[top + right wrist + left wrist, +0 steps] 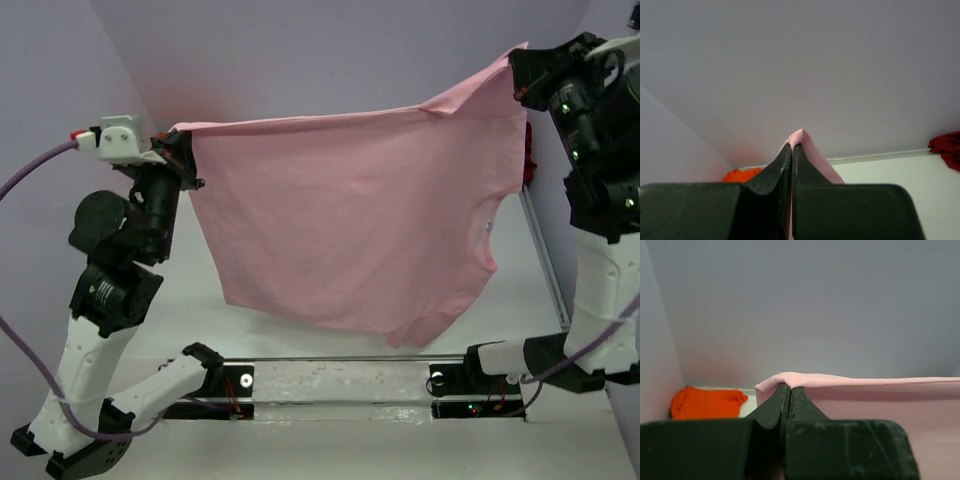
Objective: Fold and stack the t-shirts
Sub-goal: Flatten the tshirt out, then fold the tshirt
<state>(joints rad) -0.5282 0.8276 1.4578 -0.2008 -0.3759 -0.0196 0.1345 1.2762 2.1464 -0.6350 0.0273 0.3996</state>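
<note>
Now holding up the pink t-shirt (350,230), spread wide in the air over the white bench (190,320). Pinched at two top corners. At 9 o'clock in the top view, clamped tight by the left claw (185,160), black fingers pressed together on a fold of pink cloth. At 1 o'clock, clamped the same way by the right claw (520,62), a bit higher than the left one. Pulled fairly straight along the top edge and hanging loose below, with the lowest bit near 6 o'clock.

By the curved neck edge, near 3 o'clock on the shirt, a tiny pale tag (489,228), too small to read.

From the left wrist: fingers (772,407) shut on the pink hem, with pink cloth running off toward 3 o'clock. Far back at 8 o'clock, lying crumpled on the bench by the corner of the walls (815,305), the orange t-shirt (707,402).

From the right wrist: both fingers shut on a pink tip poking up in the middle. Orange seen again as a small bit at 8 o'clock. At 3 o'clock, right at the edge of the picture, the dark red t-shirt (946,149), bunched up on the bench. Also peeking out in the top view, behind the pink shirt's edge, close to the right arm.
</note>
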